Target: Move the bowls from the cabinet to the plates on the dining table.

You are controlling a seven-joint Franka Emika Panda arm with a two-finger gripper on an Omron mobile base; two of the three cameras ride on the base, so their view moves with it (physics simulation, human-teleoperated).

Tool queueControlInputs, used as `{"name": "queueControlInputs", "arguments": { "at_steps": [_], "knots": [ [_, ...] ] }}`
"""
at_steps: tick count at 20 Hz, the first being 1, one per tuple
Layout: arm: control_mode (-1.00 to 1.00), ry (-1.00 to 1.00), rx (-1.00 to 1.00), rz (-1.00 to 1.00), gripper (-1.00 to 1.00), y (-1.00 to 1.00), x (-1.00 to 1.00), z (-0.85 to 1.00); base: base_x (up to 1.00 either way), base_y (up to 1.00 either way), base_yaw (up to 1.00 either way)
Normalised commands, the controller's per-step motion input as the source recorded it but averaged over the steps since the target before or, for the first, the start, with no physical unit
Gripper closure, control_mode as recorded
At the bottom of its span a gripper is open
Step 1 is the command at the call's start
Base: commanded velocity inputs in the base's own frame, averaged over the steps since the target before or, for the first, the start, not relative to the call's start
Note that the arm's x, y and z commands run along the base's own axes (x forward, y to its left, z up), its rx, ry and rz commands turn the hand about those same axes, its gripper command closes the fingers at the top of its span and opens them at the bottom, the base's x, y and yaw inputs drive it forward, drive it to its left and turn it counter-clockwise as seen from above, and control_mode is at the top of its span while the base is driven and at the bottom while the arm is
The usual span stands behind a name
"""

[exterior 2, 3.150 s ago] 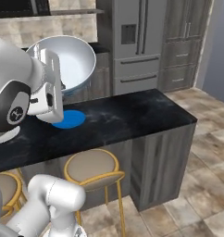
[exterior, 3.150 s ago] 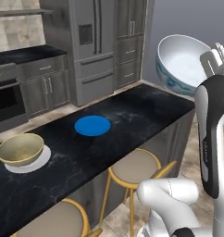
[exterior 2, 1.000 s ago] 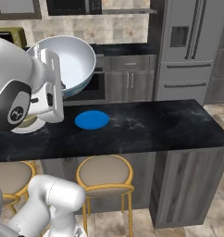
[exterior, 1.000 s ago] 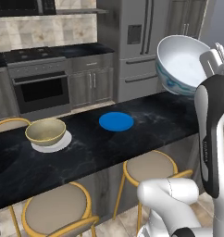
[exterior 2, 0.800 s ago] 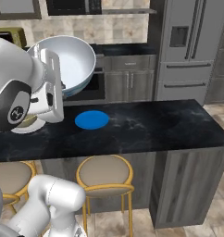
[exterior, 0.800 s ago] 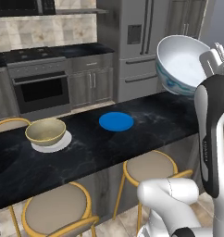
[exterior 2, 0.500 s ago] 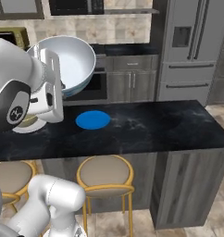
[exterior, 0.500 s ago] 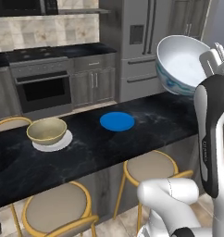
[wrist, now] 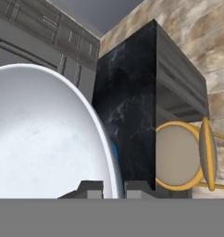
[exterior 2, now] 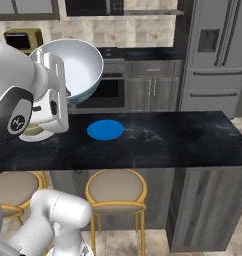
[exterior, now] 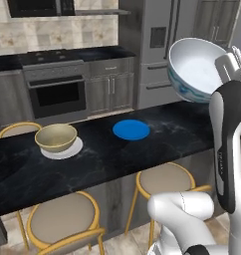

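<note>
Hand (wrist: 108, 186) clamped on white bowl's (exterior: 197, 67) rim, carried high while view has swung to face tabletop (exterior: 167, 137); blue plate (exterior: 131, 129) mid-tabletop awaits it.

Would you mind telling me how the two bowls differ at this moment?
The tan bowl sits upright on the white plate on the dining table; the white bowl is tilted in the air, its rim pinched in the gripper. The tan one is olive with a yellowish rim; the white one has a blue pattern outside. The blue plate is bare. Both bowls are round and empty.
</note>
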Motion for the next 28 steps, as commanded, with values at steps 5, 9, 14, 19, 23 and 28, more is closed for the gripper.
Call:
{"name": "queueControlInputs", "arguments": {
  "at_steps": [5,9,14,19,23,28],
  "knots": [
    [1.0,0.0,0.0,0.0,1.0,0.0,0.0,0.0,0.12,0.0,0.25],
    [1.0,0.0,0.0,0.0,1.0,0.0,0.0,0.0,0.37,-0.02,0.17],
    [1.0,0.0,0.0,0.0,1.0,0.0,0.0,0.0,0.44,-0.01,0.15],
    [-1.0,0.0,0.01,0.06,1.0,0.0,0.18,-0.08,0.26,0.0,0.09],
    [-1.0,0.03,0.03,0.13,1.0,0.0,0.48,-0.17,0.0,0.0,0.0],
    [-1.0,0.16,0.0,0.09,1.0,0.0,0.41,-0.26,0.0,0.0,0.0]
  ]
}}
